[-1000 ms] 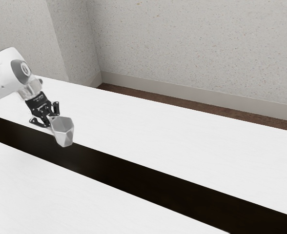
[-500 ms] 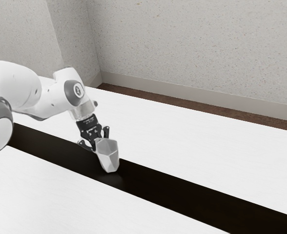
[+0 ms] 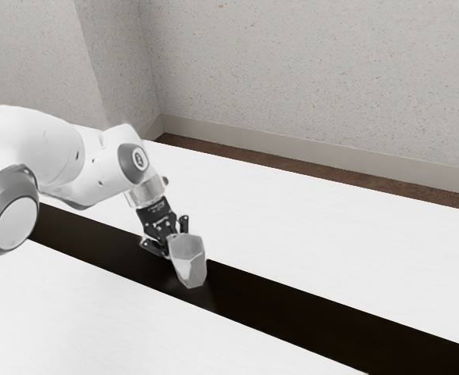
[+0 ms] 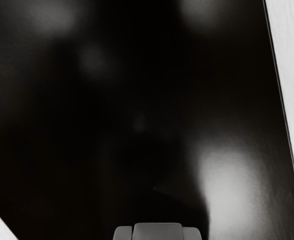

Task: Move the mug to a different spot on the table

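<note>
Left of centre, the claw [image 3: 173, 244] pinches the grey mug [image 3: 189, 264] by its rim, so it hangs near upright, low over the black strip [image 3: 292, 312] across the worktop [image 3: 331, 226], seemingly ready to be set down.

White wood-grain bench [image 3: 331, 219] crossed by a wide glossy black stripe [image 3: 292, 312], pale speckled walls [image 3: 307, 70] meeting in a corner, light baseboard [image 3: 315, 154] along their foot, narrow strip of dark brown floor [image 3: 331, 172] between baseboard and bench, soft even light
</note>
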Robot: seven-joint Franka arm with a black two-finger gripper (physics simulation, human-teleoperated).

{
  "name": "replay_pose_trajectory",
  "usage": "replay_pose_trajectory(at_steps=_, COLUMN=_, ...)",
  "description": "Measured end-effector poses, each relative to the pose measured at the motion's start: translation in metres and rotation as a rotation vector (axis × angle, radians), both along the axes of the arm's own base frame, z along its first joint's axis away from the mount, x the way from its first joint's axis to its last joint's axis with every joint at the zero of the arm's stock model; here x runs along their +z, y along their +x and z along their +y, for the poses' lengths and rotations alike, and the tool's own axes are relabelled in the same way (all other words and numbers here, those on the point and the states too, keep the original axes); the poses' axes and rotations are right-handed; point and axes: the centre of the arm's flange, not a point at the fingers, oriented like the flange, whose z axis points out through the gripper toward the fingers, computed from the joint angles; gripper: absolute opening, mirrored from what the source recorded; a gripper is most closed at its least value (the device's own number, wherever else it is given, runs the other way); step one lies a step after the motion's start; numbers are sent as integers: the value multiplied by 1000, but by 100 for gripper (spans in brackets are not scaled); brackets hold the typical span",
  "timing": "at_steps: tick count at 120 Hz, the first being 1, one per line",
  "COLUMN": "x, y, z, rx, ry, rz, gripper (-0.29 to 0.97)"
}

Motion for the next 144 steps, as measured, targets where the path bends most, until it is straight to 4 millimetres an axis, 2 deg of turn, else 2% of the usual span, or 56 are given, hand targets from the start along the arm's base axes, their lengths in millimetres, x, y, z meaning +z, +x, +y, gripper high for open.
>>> replay_pose_trajectory(at_steps=36, x=-19, y=1, z=-1, rx=26, ry=-7, rz=19, gripper=-11)
replay_pose_trajectory(at_steps=68, x=-18, y=3, z=-1, rx=36, ry=-25, rz=-3, gripper=40)
replay_pose_trajectory(at_steps=82, x=-13, y=5, z=-1, rx=32, ry=-29, rz=-17, gripper=52)
replay_pose_trajectory(at_steps=100, x=3, y=11, z=6, rx=33, ry=-27, rz=-54, gripper=60)
replay_pose_trajectory(at_steps=114, x=33, y=17, z=19, rx=40, ry=-26, rz=-110, gripper=63)
replay_pose_trajectory(at_steps=126, x=80, y=19, z=31, rx=37, ry=-30, rz=-182, gripper=65)
replay_pose_trajectory(at_steps=134, x=133, y=14, z=39, rx=-18, ry=-1, rz=-242, gripper=66)
replay_pose_trajectory(at_steps=138, x=167, y=10, z=40, rx=-77, ry=33, rz=-268, gripper=66)
replay_pose_trajectory(at_steps=144, x=217, y=2, z=28, rx=-211, ry=95, rz=-296, gripper=66)
